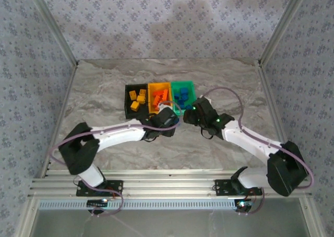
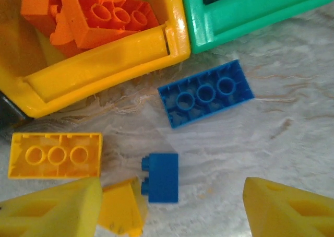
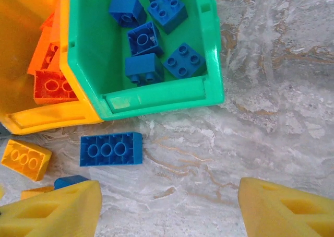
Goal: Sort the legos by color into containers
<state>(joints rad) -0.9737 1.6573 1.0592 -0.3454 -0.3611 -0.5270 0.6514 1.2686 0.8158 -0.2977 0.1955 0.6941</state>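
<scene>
The containers stand in a row: black [image 1: 129, 105] with yellow legos, yellow-orange [image 1: 150, 97] with orange-red ones [image 2: 112, 18], green [image 1: 192, 92] with several blue ones [image 3: 146, 38]. In front of them on the table lie a long blue lego [image 2: 205, 93], underside up, a long yellow lego [image 2: 56, 154], a small blue lego [image 2: 160, 177] and a small yellow lego [image 2: 122, 208]. My left gripper [image 2: 172, 200] is open, above the small blue lego, untouched, and the small yellow one, partly hidden by the left finger [image 2: 52, 211]. My right gripper [image 3: 170, 195] is open over bare table, right of the long blue lego [image 3: 110, 149].
Both grippers [image 1: 168, 117] [image 1: 194, 114] hover close together just in front of the bins. Metal frame posts [image 1: 62, 44] and patterned walls bound the marble table [image 1: 104, 80] at left, right and back.
</scene>
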